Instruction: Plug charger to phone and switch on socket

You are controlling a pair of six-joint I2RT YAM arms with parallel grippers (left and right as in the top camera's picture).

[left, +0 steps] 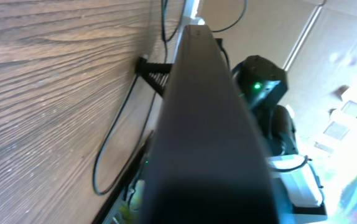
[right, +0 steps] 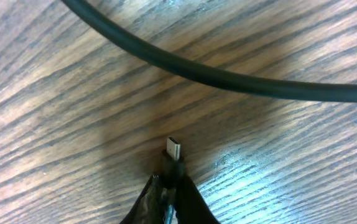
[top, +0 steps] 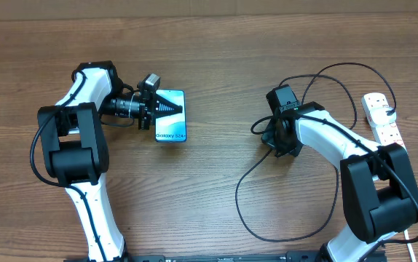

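Left gripper (top: 159,108): we find it clamped on the phone (top: 171,125), left of centre over the worktop (top: 216,51).
Right gripper (right: 168,186): we note it closed on the charger (right: 173,149) tip; the cable loops right of centre.
Socket (top: 381,116): at the far right edge.

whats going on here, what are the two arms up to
Two robot arms are setting up to charge a phone. The left pincer is shut on the phone at the left of the table. The right pincer is shut on the charger just behind its connector tip, which sticks out bare over the wood, well apart from the phone. The phone is not plugged in yet, and neither arm is touching the socket at the far right.
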